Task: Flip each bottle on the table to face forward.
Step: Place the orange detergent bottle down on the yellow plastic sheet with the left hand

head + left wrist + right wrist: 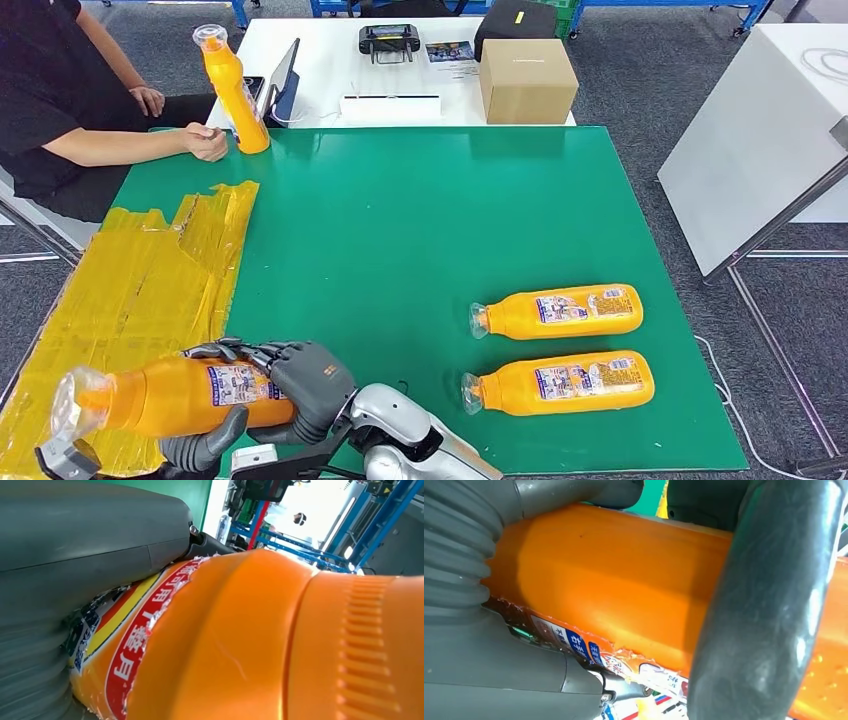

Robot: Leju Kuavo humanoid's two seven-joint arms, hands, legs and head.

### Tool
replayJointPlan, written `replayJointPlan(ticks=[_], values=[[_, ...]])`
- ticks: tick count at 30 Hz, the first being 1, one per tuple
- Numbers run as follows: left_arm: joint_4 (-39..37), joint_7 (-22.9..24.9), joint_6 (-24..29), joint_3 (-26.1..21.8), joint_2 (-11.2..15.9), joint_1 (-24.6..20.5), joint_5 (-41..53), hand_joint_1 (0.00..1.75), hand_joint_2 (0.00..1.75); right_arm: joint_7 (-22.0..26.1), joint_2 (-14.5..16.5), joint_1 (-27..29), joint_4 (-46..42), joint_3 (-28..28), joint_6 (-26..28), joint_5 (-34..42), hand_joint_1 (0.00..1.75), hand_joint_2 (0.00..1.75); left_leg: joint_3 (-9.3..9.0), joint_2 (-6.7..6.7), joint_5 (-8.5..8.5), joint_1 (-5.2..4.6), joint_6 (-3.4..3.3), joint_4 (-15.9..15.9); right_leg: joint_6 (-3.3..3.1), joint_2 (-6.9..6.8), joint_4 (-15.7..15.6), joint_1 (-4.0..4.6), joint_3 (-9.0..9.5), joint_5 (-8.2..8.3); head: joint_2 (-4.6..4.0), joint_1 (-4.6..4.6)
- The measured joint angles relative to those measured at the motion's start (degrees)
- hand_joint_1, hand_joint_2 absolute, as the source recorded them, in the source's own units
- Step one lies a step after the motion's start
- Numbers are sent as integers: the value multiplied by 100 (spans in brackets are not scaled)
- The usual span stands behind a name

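Note:
An orange bottle (170, 397) with a clear cap lies on its side above the near left corner of the green mat (400, 220), cap pointing left. My right hand (305, 385) grips its labelled body, fingers (764, 605) wrapped over the bottle (614, 575). My left hand (75, 555) presses its thumb against the label of the same bottle (260, 640). Two more orange bottles (560, 312) (562, 386) lie side by side at the near right, labels up, caps to the left. Another orange bottle (232, 90) stands upright at the far left corner.
A person sits at the far left, one hand (205, 142) resting beside the upright bottle. Crumpled yellow tape (150, 280) covers the mat's left side. A white table behind carries a cardboard box (526, 80), a controller (389, 40) and a tablet (282, 75). A white panel (760, 130) stands at the right.

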State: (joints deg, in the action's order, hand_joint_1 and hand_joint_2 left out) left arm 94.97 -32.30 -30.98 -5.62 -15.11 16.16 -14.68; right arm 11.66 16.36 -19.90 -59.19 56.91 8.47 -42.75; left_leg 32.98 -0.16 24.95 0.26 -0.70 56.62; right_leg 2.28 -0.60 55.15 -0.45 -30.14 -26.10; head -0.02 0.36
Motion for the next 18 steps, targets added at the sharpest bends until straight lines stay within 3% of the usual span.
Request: replayJointPlan(ticks=[3, 7, 13, 15, 18], values=[[34, -28, 125, -29, -14, -14, 176, 175, 175, -107, -29, 74, -14, -16, 163, -105, 0, 175, 0, -1, 0, 0, 0, 0, 0, 0, 0, 0, 0, 0, 0, 1], [191, -315, 846, -90, -40, -48, 1052, 175, 175, -298, -137, 264, -216, -131, 393, -243, 0, 0, 1, -1, 0, 0, 0, 0, 0, 0, 0, 0, 0, 0, 0, 1], [305, -678, 2800, -500, 19, -359, 2858, 175, 175, -388, -456, 633, -1035, -545, 494, -309, 0, 0, 1, -2, 0, 0, 0, 0, 0, -1, 0, 1, 2, 0, 0, -1], [300, -679, 3289, -622, 63, -469, 3346, 175, 175, -375, -561, 697, -1258, -678, 490, -293, 0, 0, 0, -3, -1, 0, 0, 0, 0, -1, 0, 1, 3, 0, 0, 0], [197, -472, 4604, -710, 168, -636, 4829, 175, 175, -280, -734, 780, -1580, -825, 457, -223, 0, 0, -1, -2, -2, 0, 0, 0, 1, -1, 0, 0, 3, 1, 0, 1]])
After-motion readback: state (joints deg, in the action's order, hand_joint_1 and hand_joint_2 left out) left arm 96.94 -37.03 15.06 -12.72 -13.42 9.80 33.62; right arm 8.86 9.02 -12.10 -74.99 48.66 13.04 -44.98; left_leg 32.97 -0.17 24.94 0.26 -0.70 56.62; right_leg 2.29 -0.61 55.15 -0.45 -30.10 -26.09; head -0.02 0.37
